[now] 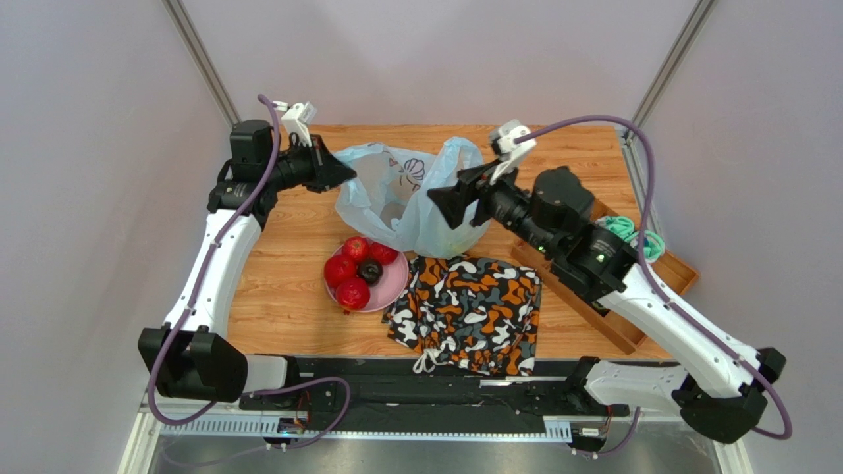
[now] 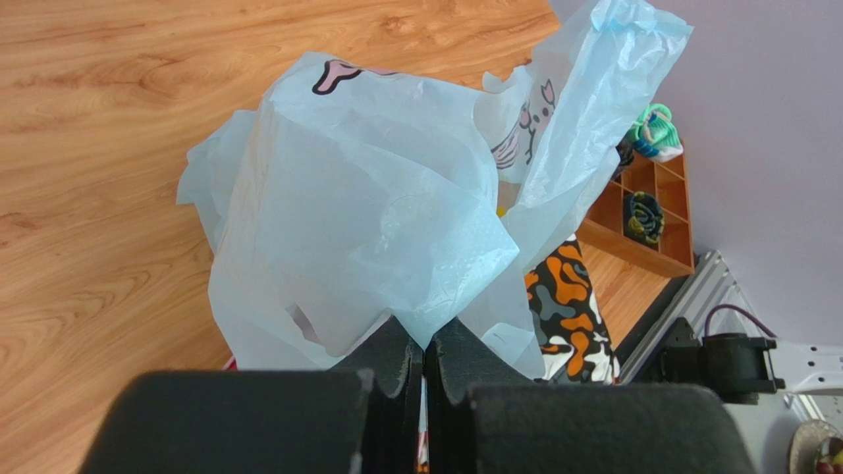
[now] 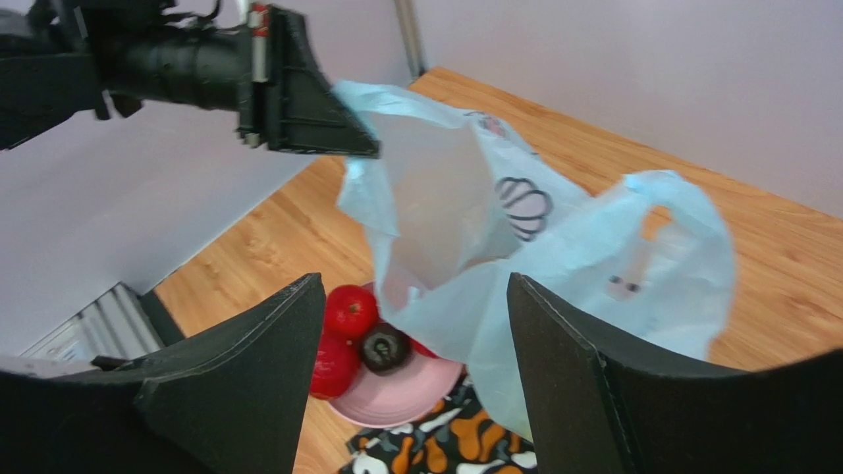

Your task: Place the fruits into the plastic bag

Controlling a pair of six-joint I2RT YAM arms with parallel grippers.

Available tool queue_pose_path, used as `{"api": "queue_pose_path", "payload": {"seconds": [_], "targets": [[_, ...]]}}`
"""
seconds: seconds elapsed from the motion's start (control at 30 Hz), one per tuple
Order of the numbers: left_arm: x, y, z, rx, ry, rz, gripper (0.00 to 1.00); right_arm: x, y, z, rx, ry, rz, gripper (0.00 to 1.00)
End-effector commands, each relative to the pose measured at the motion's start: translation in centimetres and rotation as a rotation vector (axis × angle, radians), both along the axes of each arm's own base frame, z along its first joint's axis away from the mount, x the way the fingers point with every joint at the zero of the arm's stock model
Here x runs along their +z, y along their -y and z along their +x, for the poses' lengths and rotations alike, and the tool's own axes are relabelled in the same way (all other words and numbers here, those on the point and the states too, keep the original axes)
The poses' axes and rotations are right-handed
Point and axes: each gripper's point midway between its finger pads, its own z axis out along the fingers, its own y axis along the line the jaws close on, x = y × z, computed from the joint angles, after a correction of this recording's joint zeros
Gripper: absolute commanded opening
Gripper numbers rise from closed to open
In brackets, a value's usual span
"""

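The light-blue plastic bag stands at the back middle of the table, its mouth held up. My left gripper is shut on a fold of the bag's rim. My right gripper is open and empty, level with the bag's right side; the bag hangs between and beyond its spread fingers. Red round fruits and one dark purple-black fruit lie on the pink plate in front of the bag, and the dark fruit also shows in the right wrist view. Bananas and grapes are not visible.
An orange-black-white camouflage cloth lies right of the plate, near the front edge. A wooden divided tray holding green cords sits at the right edge, under my right arm. Pale lavender walls close the back and sides.
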Motion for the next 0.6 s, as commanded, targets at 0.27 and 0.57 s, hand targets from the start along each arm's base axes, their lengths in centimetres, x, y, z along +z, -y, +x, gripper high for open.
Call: {"api": "queue_pose_path", "payload": {"seconds": [0.27,0.57], "targets": [[1.4,-0.8,-0.5,0.033,0.073,0.032,0.0,-16.7,-20.0,-7.6,0.359,-0.265,-0.299,0.74],[1.4,-1.0,-0.6,0.04,0.076,0.04,0.0,-24.7,-20.9,-6.3,0.273,-0.379,-0.503,0.76]]}}
